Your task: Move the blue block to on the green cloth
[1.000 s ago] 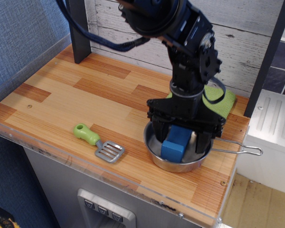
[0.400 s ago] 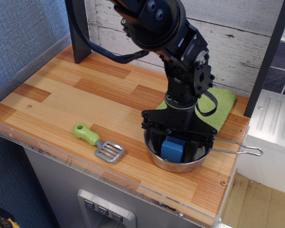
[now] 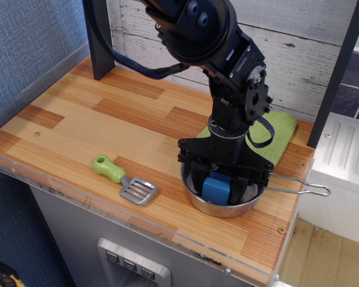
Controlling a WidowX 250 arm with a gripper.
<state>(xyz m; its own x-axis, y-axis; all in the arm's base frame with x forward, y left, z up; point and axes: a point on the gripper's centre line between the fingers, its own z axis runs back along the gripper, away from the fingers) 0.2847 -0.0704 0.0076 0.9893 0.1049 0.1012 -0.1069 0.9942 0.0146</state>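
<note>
**Kid:** What is the arm doing in this one picture?

**Helper:** The gripper [image 3: 220, 186] is reaching down into the pan [image 3: 198, 202]. Its two fingers are standing on either side of the block [image 3: 216, 189] — one at the left, one at the right. The block is sitting inside the pan, near the middle.

**Kid:** Is it squeezing the block?

**Helper:** I cannot tell. The fingers are very near the block's sides, but the dark parts are hiding where they meet.

**Kid:** Where is the block going?

**Helper:** Onto the cloth [image 3: 279, 133]. It is lying just behind the pan, by the back wall, and the arm is covering a good part of it.

**Kid:** So how should it do this bit well?

**Helper:** I think it should pinch the flat sides firmly first, then go straight up — high enough to pass the pan's rim. If it is sliding sideways too soon, the block may be bumping the rim and tipping the pan. The spatula [image 3: 122, 180] is lying well off to the left, so it is not in the way.
</note>
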